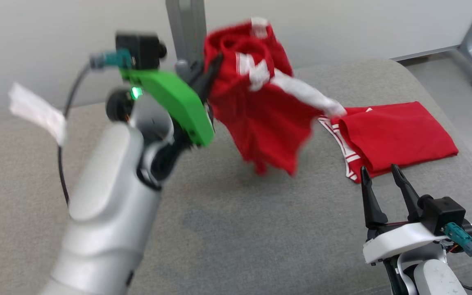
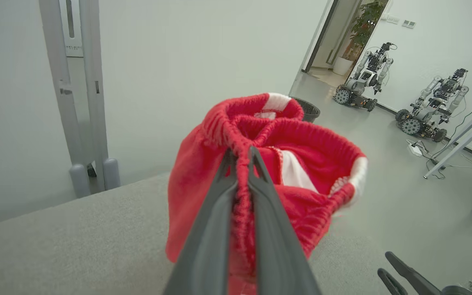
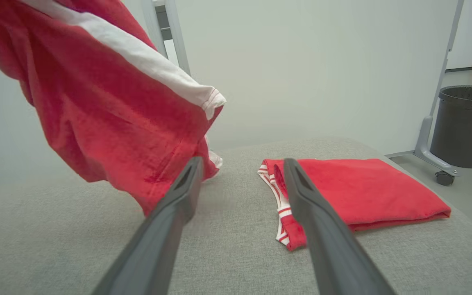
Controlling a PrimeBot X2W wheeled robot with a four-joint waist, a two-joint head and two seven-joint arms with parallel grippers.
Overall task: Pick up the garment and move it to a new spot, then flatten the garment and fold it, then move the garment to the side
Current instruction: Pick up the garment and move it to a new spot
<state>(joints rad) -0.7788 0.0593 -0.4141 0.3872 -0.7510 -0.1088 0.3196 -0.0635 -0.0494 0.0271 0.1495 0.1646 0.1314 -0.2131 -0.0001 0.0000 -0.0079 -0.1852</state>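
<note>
Red garment [image 1: 260,114], white-striped, hanging above grey padded surface [image 1: 219,229], elastic waistband pinched tight in left gripper [image 2: 242,157]. Right gripper [image 1: 377,169] low, jaws wide, holding nothing, just beside folded red cloth [image 1: 400,135] lying flat

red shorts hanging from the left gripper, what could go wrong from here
1. The left gripper pinches only a bunched bit of waistband on the red shorts; that thin hold could slip.
2. A white-striped leg reaches toward the folded red garment and could rumple it.
3. The right gripper is open and holds nothing, so the shorts may land crumpled on the grey surface.
</note>
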